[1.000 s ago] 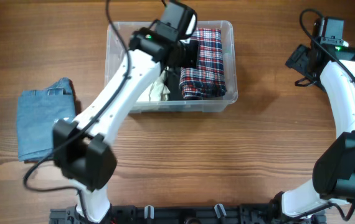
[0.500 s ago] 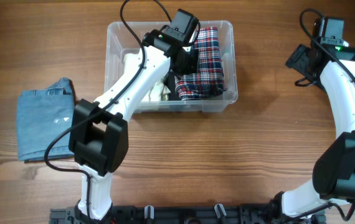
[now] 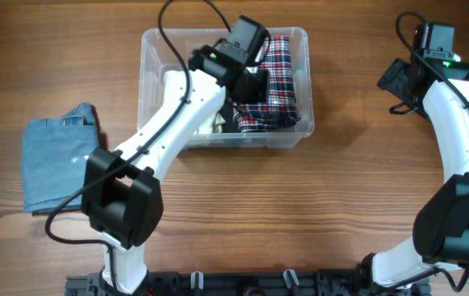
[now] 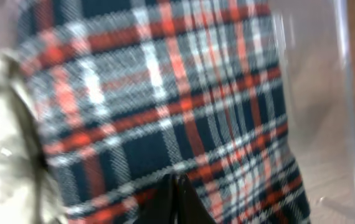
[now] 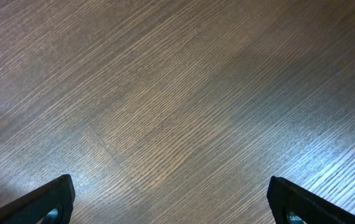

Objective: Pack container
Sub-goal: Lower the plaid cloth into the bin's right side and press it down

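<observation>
The container [image 3: 160,34] is a clear plastic tub at the back middle of the table. A folded red, white and navy plaid cloth [image 3: 280,74] lies in its right half, with a cream cloth [image 3: 214,122] to its left. My left gripper [image 3: 248,87] is inside the tub, its fingers [image 4: 176,200] shut together above the plaid cloth [image 4: 165,93]. The cream cloth [image 4: 3,137] and the tub's clear wall [image 4: 345,93] also show in the left wrist view. My right gripper [image 3: 395,82] is open and empty over bare wood [image 5: 171,199], to the right of the tub.
A folded blue denim garment [image 3: 58,156] lies on the wooden table left of the tub. The left arm reaches across the tub's left half and hides part of its inside. A black rail runs along the front edge [image 3: 234,284].
My left arm has swung within the tub and its wrist now sits a little lower over the plaid cloth, whose lower left edge has shifted. The right arm has not moved.
</observation>
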{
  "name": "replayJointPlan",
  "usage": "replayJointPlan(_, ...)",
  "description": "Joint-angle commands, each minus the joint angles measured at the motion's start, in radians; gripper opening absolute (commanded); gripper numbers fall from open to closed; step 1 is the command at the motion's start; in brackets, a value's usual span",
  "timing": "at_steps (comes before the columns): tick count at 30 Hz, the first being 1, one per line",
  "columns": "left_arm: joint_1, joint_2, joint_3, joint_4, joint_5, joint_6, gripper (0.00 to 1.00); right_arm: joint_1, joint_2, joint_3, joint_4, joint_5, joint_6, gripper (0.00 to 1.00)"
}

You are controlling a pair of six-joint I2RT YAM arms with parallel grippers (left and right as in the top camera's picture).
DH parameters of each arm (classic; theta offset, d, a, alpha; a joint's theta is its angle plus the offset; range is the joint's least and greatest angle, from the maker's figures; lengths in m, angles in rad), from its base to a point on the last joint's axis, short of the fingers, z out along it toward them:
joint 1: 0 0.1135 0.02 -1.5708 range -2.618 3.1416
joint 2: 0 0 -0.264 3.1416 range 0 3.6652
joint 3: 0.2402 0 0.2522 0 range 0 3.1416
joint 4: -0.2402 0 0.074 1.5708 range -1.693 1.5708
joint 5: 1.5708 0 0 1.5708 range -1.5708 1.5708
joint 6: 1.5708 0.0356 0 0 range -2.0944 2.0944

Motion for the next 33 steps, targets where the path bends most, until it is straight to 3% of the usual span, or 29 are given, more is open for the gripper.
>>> replayJointPlan(1,-0.021,0.037,-0.055,0.008,0.016,-0.03,0.04,-0.002,0.012,0.0,0.006,-0.002,0.013,1.0)
replayJointPlan(10,0.002,0.012,-0.027,0.068,-0.048,-0.036,0.04,-0.002,0.012,0.0,0.006,-0.002,0.013,1.0)
replayJointPlan(15,0.039,-0.07,-0.009,0.102,-0.188,-0.037,0.04,-0.002,0.012,0.0,0.006,-0.002,0.013,1.0)
replayJointPlan(33,-0.001,0.056,-0.046,0.024,-0.084,-0.055,0.06,-0.002,0.012,0.0,0.006,-0.002,0.013,1.0)
